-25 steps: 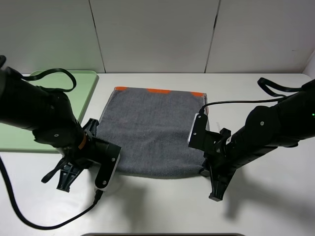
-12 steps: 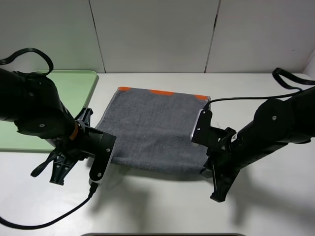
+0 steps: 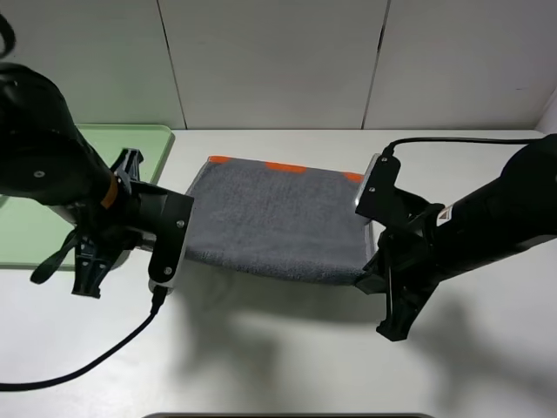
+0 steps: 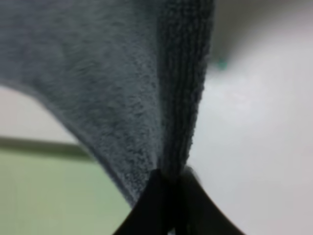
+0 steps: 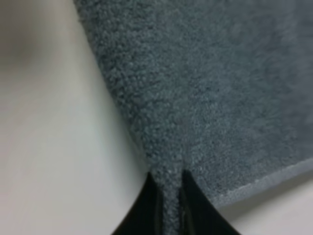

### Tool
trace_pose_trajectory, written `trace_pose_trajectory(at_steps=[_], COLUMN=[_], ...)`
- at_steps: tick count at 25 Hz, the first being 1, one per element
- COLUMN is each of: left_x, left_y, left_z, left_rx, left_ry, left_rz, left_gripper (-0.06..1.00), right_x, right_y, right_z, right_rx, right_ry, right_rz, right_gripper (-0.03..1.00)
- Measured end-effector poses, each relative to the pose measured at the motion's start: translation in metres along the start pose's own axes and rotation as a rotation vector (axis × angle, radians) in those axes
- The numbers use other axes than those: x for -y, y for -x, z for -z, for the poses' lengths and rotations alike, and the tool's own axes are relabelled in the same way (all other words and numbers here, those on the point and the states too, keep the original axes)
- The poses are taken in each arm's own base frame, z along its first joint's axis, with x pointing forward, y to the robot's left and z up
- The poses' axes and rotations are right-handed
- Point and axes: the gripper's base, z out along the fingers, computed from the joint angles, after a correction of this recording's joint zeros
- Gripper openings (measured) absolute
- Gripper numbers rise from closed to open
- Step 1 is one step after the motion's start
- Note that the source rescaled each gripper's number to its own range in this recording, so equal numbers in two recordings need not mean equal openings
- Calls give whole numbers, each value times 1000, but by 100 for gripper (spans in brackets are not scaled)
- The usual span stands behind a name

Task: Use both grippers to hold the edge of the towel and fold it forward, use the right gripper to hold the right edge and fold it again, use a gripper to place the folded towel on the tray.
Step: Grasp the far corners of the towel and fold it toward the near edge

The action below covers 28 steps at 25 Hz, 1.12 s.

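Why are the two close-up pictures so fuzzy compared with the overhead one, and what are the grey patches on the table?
Exterior high view: sharp, evenly lit; the patches on the table are soft shadows of the raised towel and arms. Left wrist view: towel too near the lens, so blurred; the tray is a green smear. Right wrist view: terry loops fairly crisp, dark jaws blurred.

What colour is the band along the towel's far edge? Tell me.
The band is orange on the grey towel; clearest in the exterior high view.
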Motion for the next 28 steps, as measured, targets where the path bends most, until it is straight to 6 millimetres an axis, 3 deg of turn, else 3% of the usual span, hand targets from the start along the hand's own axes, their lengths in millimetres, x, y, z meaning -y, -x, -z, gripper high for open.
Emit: trace_pose_trajectory(at_steps=[6, 15, 23, 28], left_x=[-9, -20, -39, -53], left_y=[-6, -5, -23, -26], left_z=[25, 38, 32, 18], left_rx=[-2, -11, 33, 20], left_ry=[26, 23, 75, 50], left_rz=[57, 175, 284, 338], left_gripper=[0, 0, 0, 0], right_x=[3, 27, 65, 73], right_y=[16, 50, 57, 57], right_z=[21, 48, 68, 52], right_rx=[34, 26, 71, 30], right_ry=[6, -66, -145, -115], right_rz=[-48, -73, -189, -219], right_gripper=[0, 0, 0, 0])
